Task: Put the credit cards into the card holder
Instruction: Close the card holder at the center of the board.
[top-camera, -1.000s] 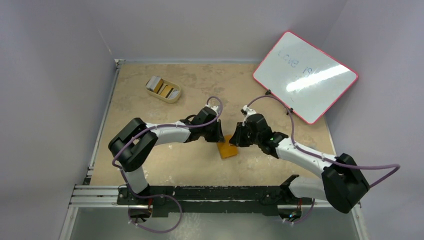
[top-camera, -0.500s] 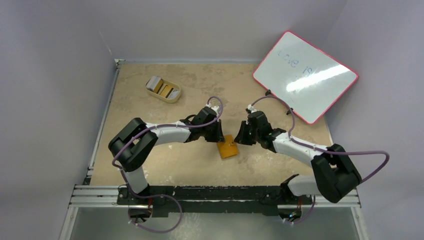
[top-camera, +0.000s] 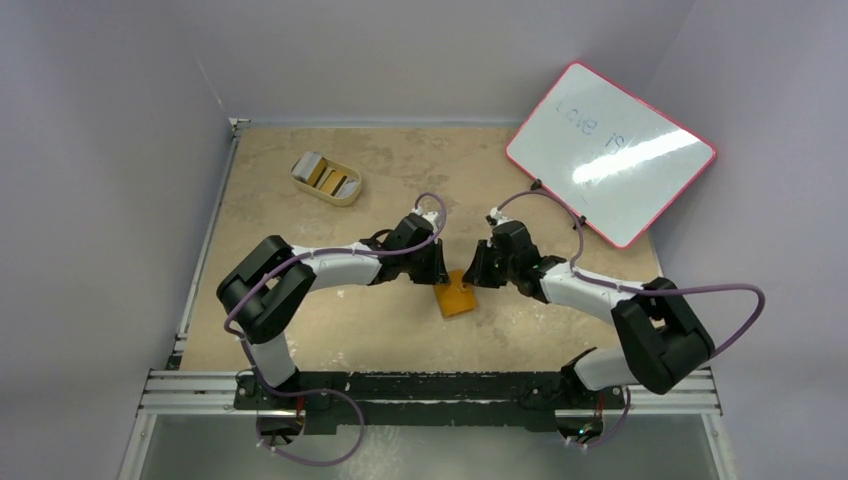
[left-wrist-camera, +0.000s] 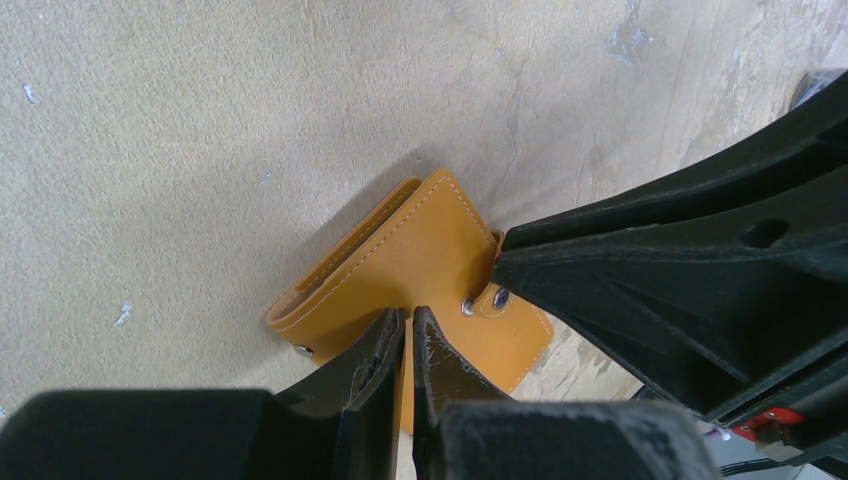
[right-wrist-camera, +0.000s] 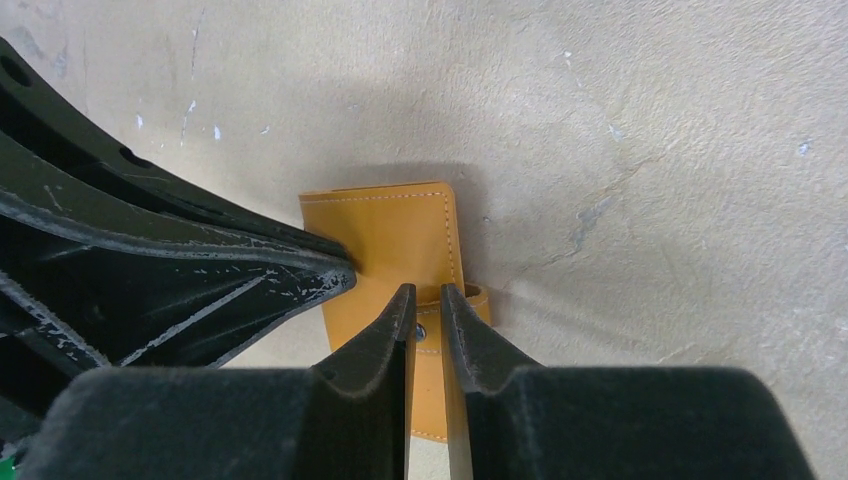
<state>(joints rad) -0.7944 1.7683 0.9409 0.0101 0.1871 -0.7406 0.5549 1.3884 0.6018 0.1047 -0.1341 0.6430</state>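
The card holder (top-camera: 457, 297) is a folded orange-tan wallet lying flat mid-table. It also shows in the left wrist view (left-wrist-camera: 420, 250) and the right wrist view (right-wrist-camera: 385, 235). My left gripper (top-camera: 440, 274) (left-wrist-camera: 410, 318) is shut, with its tips resting on the wallet's cover. My right gripper (top-camera: 471, 279) (right-wrist-camera: 428, 292) is closed to a narrow gap over the snap strap (right-wrist-camera: 478, 298) at the wallet's edge, and the strap (left-wrist-camera: 484, 301) runs in under its tip. The credit cards (top-camera: 320, 171), grey and gold-brown, stand in the cream oval tray (top-camera: 349, 194) at the back left.
A white board with a pink rim (top-camera: 610, 150) leans at the back right. Grey walls close in the table on the left, back and right. The two wrists sit close together over the wallet.
The right arm's elbow has swung inward and its gripper has shifted slightly at the wallet's strap. The left arm and the wallet have stayed put.
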